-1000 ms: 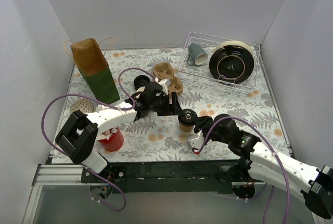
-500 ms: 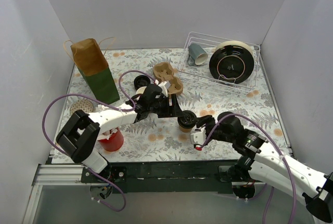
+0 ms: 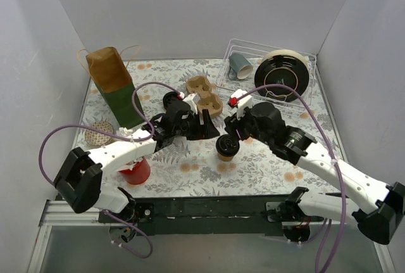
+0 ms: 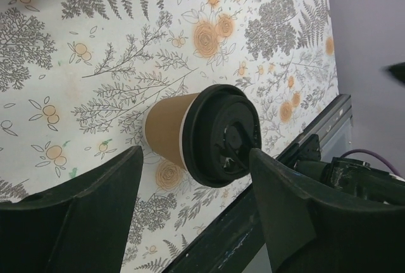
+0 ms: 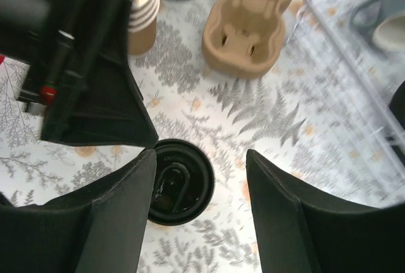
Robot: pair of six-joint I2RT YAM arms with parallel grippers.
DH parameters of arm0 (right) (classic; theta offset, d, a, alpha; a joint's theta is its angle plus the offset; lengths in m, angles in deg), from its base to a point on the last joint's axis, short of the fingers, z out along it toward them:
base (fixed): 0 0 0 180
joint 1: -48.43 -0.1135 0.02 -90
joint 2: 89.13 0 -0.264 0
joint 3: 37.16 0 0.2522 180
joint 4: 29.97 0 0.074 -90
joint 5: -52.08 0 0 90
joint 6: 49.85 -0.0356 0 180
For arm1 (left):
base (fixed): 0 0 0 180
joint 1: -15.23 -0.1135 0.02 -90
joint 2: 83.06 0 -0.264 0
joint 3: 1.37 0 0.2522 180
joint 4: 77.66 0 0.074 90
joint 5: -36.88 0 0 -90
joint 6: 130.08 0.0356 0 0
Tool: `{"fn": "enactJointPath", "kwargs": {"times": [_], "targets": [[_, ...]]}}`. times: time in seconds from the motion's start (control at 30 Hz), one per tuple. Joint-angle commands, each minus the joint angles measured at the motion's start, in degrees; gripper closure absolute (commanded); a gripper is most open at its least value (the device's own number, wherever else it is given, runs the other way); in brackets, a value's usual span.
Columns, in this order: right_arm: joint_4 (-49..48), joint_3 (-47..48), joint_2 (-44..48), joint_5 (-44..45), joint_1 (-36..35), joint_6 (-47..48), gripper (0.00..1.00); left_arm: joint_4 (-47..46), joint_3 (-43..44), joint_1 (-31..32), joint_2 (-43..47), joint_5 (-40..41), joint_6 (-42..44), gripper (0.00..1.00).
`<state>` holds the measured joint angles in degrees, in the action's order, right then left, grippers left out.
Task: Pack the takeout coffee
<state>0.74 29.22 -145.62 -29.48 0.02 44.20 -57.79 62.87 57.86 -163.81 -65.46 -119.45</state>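
top: high, rear, looking down | wrists: close | shared: lidded cup (image 3: 226,146)

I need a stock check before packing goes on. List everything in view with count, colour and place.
lidded coffee cup: 1, tan with black lid, upright at table centre
open paper cups: 1 nested stack, tan, beside the left tool
loose lid: 1 seen, black, left of the carrier
cup carrier: 1, tan pulp, rear centre, slots empty
paper bag: 1, brown and green, rear left
wire rack: 1, pale, rear right
mug: 1, grey-blue, in the rack
plate: 1, black, on edge in the rack
red cup: 1, near left, under the left arm
round mat: 1, speckled, left edge
tablecloth: 1, fern print
left tool: open, by the lidded cup
right tool: open, above it
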Motion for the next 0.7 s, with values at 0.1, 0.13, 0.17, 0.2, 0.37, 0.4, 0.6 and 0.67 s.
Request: {"fn": "enactJointPath", "kwargs": {"times": [0.1, 0.13, 0.17, 0.2, 0.37, 0.4, 0.6, 0.67], "targets": [[10.2, 3.5, -5.6, 1.8, 0.2, -13.7, 0.39, -1.4, -4.7, -0.2, 6.8, 0.4, -1.0, 0.35], [11.7, 3.9, -6.2, 1.7, 0.3, -13.6, 0.39, -2.4, -5.5, -0.2, 6.8, -1.1, -1.0, 0.35], [12.3, 4.3, -7.3, 1.8, 0.6, -13.4, 0.38, -3.4, -6.2, -0.2, 6.6, -1.7, -1.1, 0.35], [12.6, 4.2, -7.8, 1.8, 0.7, -13.1, 0.37, -4.7, -7.1, -0.2, 6.3, -2.1, -1.2, 0.36], [12.7, 3.3, -10.7, -1.9, 5.3, -11.3, 0.32, -7.4, -8.5, -0.2, 4.6, -3.3, -1.7, 0.38], [12.7, 3.2, -11.1, -3.8, 6.1, -11.0, 0.32, -7.8, -8.6, -0.2, 4.5, -3.2, -1.7, 0.38], [8.6, 1.4, -12.9, -13.4, 10.5, -9.3, 0.3, -9.4, -8.7, -0.2, 2.3, -3.9, -1.7, 0.39], [8.3, 1.1, -13.9, -14.8, 11.0, -9.0, 0.3, -9.5, -8.7, -0.2, 1.7, -3.9, -1.7, 0.39]]}}
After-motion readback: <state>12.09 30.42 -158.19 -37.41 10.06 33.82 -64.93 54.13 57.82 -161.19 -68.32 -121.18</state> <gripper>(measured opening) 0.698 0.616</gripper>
